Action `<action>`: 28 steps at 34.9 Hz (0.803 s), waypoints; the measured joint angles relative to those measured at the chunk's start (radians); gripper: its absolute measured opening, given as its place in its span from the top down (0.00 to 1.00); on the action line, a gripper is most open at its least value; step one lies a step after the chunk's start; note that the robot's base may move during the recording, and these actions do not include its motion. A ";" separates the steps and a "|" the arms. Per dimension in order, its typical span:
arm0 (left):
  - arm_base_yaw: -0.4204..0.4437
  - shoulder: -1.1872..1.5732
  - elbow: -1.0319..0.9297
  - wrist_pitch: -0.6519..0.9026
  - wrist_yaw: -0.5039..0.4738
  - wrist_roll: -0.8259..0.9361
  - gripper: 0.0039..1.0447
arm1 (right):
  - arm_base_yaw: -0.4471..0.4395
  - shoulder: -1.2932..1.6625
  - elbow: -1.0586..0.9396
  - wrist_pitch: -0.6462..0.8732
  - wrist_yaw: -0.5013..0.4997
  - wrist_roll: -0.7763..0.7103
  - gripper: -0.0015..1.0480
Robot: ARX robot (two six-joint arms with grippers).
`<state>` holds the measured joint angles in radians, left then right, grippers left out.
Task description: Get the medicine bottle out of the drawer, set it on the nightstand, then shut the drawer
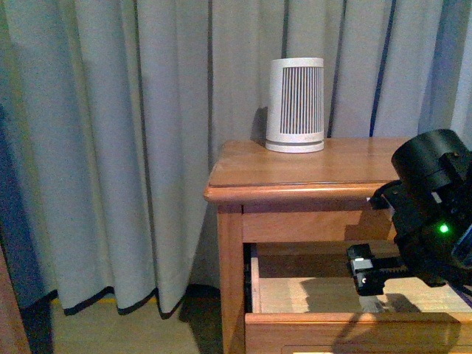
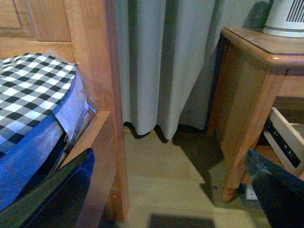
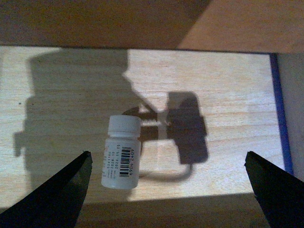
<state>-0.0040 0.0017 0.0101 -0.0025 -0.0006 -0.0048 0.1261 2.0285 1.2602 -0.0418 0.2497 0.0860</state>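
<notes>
**Right wrist view: bottle lies off-centre between wide-open jaws**

We see the medicine bottle (image 3: 122,153) on the pale floor of the drawer (image 3: 228,104). It seems to lie on its side, cap towards the back and barcode label facing up. The right gripper (image 3: 167,159) hovers over it with its jaws spread wide and grasping nothing. The bottle sits much nearer one finger than the other, touching neither.

In the front view the bottle is partly hidden. The drawer is pulled out of the nightstand (image 1: 295,173) and the right arm reaches in just beneath the top. On that top stands a slatted white device (image 1: 295,103), with a curtain (image 1: 110,147) behind.

The left gripper (image 2: 168,156) hangs well apart, near a bed (image 2: 28,90), its jaws also released and empty.

We judge the grasp has not begun, and we see these risks:

- If the jaws close from here, the nearer finger would meet the bottle first and could push or roll it, since it is round.
- The grip could also land on the cap.
- On the lift, the arm could knock the underside of the top or the drawer's front edge.
</notes>
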 joint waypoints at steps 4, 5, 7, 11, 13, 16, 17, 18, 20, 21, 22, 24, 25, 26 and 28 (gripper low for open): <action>0.000 0.000 0.000 0.000 0.000 0.000 0.06 | 0.000 0.045 0.018 0.000 0.000 0.003 0.07; 0.000 0.000 0.000 0.000 0.000 0.000 0.06 | 0.002 0.064 0.026 -0.004 -0.001 0.008 0.07; 0.000 0.000 0.000 0.000 0.000 0.000 0.06 | 0.005 0.087 0.035 -0.008 -0.006 0.015 0.07; 0.000 0.000 0.000 0.000 0.000 0.000 0.06 | 0.015 0.135 0.064 -0.008 -0.009 0.032 0.07; 0.000 0.000 0.000 0.000 0.000 0.000 0.06 | 0.020 0.154 0.076 -0.006 -0.017 0.037 0.07; 0.000 0.000 0.000 0.000 0.000 0.000 0.06 | 0.023 0.174 0.092 -0.004 -0.023 0.046 0.07; 0.000 0.000 0.000 0.000 0.000 0.000 0.06 | 0.025 0.181 0.099 -0.003 -0.026 0.049 0.07; 0.000 0.000 0.000 0.000 0.000 0.000 0.06 | 0.026 0.189 0.109 -0.003 -0.026 0.053 0.07; 0.000 0.000 0.000 0.000 0.000 0.000 0.06 | 0.030 0.201 0.115 -0.005 -0.026 0.058 0.07; 0.000 0.000 0.000 0.000 0.000 0.000 0.06 | 0.033 0.208 0.119 -0.005 -0.026 0.058 0.07; 0.000 0.000 0.000 0.000 0.000 0.000 0.06 | 0.035 0.217 0.123 -0.005 -0.026 0.059 0.07; 0.000 0.000 0.000 0.000 0.000 0.000 0.06 | 0.040 0.233 0.129 -0.004 -0.021 0.065 0.07; 0.000 0.000 0.000 0.000 0.000 0.000 0.06 | 0.041 0.236 0.132 -0.004 -0.022 0.071 0.07; 0.000 0.000 0.000 0.000 0.000 0.000 0.06 | 0.042 0.237 0.132 -0.004 -0.022 0.071 0.07; 0.000 0.000 0.000 0.000 0.000 0.000 0.06 | 0.042 0.240 0.134 -0.003 -0.018 0.071 0.07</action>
<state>-0.0040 0.0017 0.0101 -0.0025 -0.0006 -0.0048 0.1680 2.2684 1.3941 -0.0452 0.2317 0.1574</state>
